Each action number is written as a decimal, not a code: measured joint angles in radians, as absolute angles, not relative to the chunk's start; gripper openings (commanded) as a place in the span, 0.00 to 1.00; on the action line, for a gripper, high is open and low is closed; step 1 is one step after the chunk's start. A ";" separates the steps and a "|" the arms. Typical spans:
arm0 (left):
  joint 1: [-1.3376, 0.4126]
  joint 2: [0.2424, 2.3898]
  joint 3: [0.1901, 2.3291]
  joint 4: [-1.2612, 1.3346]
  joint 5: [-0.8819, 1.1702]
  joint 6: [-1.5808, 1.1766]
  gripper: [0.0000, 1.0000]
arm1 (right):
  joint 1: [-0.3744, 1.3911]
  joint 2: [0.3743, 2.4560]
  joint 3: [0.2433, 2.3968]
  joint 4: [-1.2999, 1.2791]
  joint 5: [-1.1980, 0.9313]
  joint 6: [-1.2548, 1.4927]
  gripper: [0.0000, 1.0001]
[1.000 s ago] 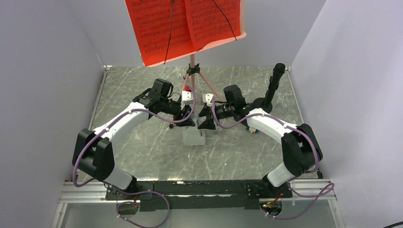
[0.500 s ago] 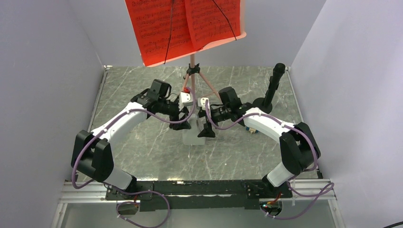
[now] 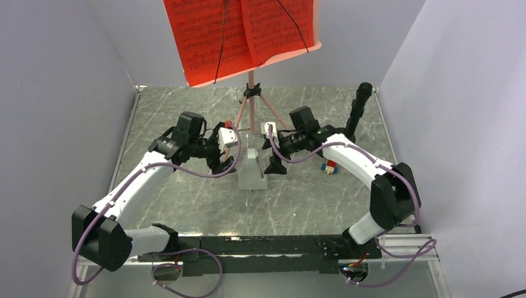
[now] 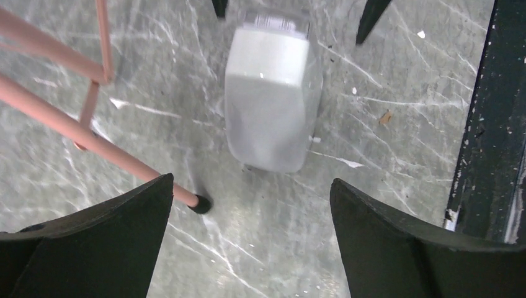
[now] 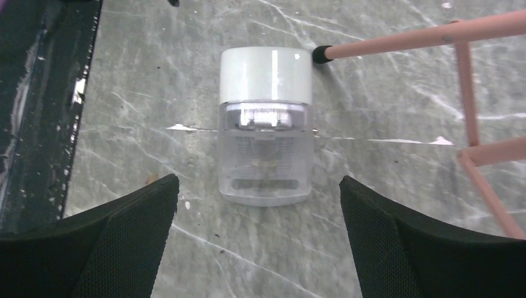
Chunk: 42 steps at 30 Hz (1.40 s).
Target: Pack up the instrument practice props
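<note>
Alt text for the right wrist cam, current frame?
A small white metronome sits on the grey marbled table, centred between the right gripper's open black fingers, which are clear of it. The pink music stand's legs cross the upper right, one black-tipped foot ending close by the metronome's corner.

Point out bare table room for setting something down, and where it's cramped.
Bare marble lies between the metronome and the near base rail, and in the rear left corner beside the music stand's tripod legs. Crowded: the centre, where the left gripper and right gripper flank the metronome, and the right side with the toy blocks and black post.
</note>
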State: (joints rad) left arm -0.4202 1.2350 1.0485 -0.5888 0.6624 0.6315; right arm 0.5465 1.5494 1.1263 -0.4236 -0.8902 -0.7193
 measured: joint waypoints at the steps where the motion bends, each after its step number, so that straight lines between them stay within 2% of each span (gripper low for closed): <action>1: -0.420 1.226 1.034 -0.588 0.651 0.624 0.99 | 0.544 1.548 1.143 -0.451 -0.884 -0.744 1.00; 8: -0.418 1.195 0.899 -0.461 0.638 0.452 0.99 | 0.538 1.552 1.353 -0.680 -0.760 -0.964 1.00; 13: -0.418 1.089 0.760 -0.295 0.698 0.351 0.99 | 0.544 1.556 1.479 -0.786 -0.689 -1.136 0.97; 21: -0.419 1.076 0.720 -0.184 0.686 0.263 0.99 | 0.589 1.555 1.418 -0.841 -0.633 -1.451 0.94; 35: -0.450 1.072 0.616 -0.003 0.649 0.221 0.99 | 0.676 1.644 1.477 -0.796 -0.602 -1.619 0.91; 39: -0.453 1.056 0.616 -0.010 0.611 0.210 0.99 | 0.715 1.658 1.512 -0.849 -0.599 -1.693 0.87; 42: -0.453 1.025 0.616 -0.039 0.572 0.203 0.99 | 0.733 1.681 1.559 -0.904 -0.599 -1.735 0.79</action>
State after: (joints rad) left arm -0.4530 1.0252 0.6155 -0.0391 0.5720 0.2028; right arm 0.7326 1.6814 1.5585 -0.9043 -0.5991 -1.7348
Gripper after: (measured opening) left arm 0.994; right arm 0.858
